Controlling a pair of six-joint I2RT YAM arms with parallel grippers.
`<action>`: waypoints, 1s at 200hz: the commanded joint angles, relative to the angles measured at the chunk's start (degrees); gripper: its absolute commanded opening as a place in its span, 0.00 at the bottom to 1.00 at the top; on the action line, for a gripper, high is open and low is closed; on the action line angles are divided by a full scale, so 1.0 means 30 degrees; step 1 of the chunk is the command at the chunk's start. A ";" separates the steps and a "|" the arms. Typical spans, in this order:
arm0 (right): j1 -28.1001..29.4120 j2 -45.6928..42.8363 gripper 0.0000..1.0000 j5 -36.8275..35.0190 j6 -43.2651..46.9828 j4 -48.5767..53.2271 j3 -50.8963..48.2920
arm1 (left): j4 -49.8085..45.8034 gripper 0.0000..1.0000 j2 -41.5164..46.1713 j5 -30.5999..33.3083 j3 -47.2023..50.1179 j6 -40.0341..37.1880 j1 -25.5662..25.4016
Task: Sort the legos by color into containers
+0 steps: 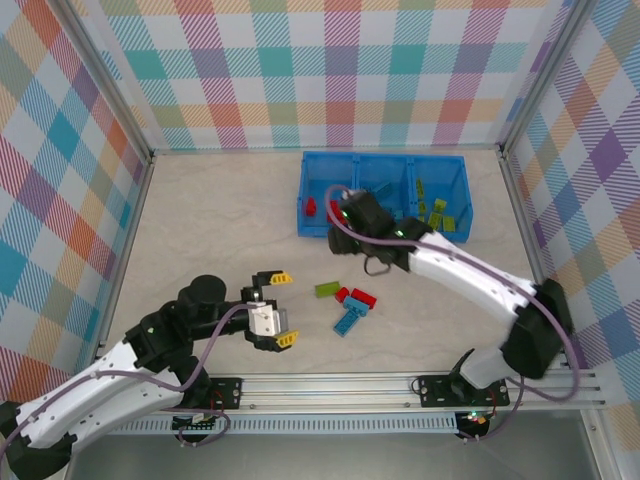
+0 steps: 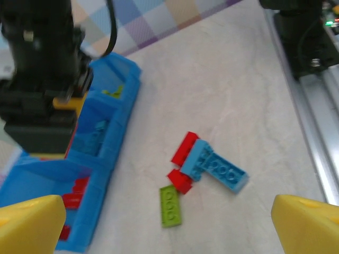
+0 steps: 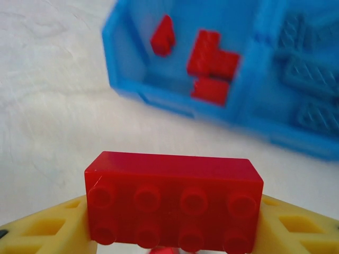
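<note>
Pastel checked walls close in a pale, marbled bench [image 1: 200, 210] on three sides. A bright blue rectangular plastic bin tray [image 1: 302, 195] sits against the far edge, right of centre, divided into three square compartments. The left one holds red studded bricks [image 3: 212, 63], the middle one light blue bricks [image 3: 312, 69], and the right one lime green bricks [image 1: 440, 210].

The right gripper [image 1: 345, 212] reaches in from the near right corner to the tray's near wall, by the left compartment. Its yellow fingers [image 3: 42, 230] are clamped on the ends of a red two-by-four studded plastic brick [image 3: 174, 196], studs facing the wrist camera, with the red compartment just ahead of it.

Five loose pieces lie together in the middle of the bench, well short of the tray: a lime green flat plate [image 2: 170, 206], a long red brick [image 2: 185, 148], a small red brick [image 2: 180, 181] and two light blue bricks [image 2: 220, 168]. The blue and red ones touch, and the green one lies just beside them.

The left gripper [image 1: 283, 308] hovers towards the near edge, left of that cluster, its yellow claw spread wide apart and holding nothing.
</note>
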State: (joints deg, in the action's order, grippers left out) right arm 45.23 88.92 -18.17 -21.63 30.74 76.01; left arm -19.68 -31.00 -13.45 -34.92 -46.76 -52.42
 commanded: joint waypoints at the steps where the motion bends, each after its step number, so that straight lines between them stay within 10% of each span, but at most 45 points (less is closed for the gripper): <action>1: -0.1097 0.3575 0.51 0.0527 0.2461 -0.1289 0.3183 | 0.1754 1.00 0.0719 0.2254 0.0524 -0.0201 0.0039; 91: -0.2597 1.2116 0.68 0.0741 0.4064 0.0783 1.2162 | 0.0438 1.00 -0.0798 0.2652 0.0228 -0.0745 0.0043; 200: -0.2890 0.0119 0.83 0.4824 0.3986 -0.1880 0.1346 | -0.0063 1.00 -0.2439 0.2182 0.0426 -0.1220 0.0043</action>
State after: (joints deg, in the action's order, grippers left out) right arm 36.84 101.27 -10.72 -9.82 29.56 91.50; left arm -18.55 -37.32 -5.87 -33.89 -49.39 -52.42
